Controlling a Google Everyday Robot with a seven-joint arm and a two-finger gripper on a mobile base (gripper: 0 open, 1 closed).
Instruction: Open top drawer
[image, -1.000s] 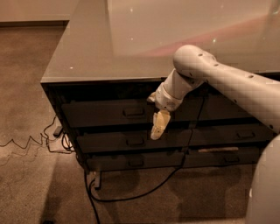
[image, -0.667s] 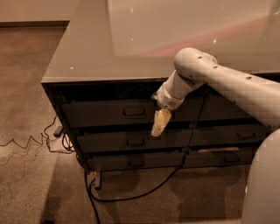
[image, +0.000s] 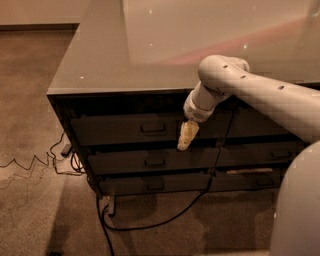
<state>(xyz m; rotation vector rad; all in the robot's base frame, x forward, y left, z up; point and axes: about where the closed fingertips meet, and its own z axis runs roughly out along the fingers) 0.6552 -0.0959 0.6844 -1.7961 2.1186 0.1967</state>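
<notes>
Gripper (image: 184, 140) hangs fully open beside the top drawer's handle (image: 153, 129)

The pale fingers (image: 186, 134) point downward wide open, holding nothing, just right of the small bar handle and in front of the top drawer (image: 120, 130), which sits closed directly under the glossy grey countertop (image: 150, 50). The white arm (image: 250, 90) reaches in from the right. Two slimmer drawers (image: 125, 162) lie below, and a black cable (image: 150, 225) loops over the carpet.

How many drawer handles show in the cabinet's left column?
3: on the top drawer, the middle drawer and the bottom drawer. The gripper hangs right of the top handle. Right column unclear.
</notes>
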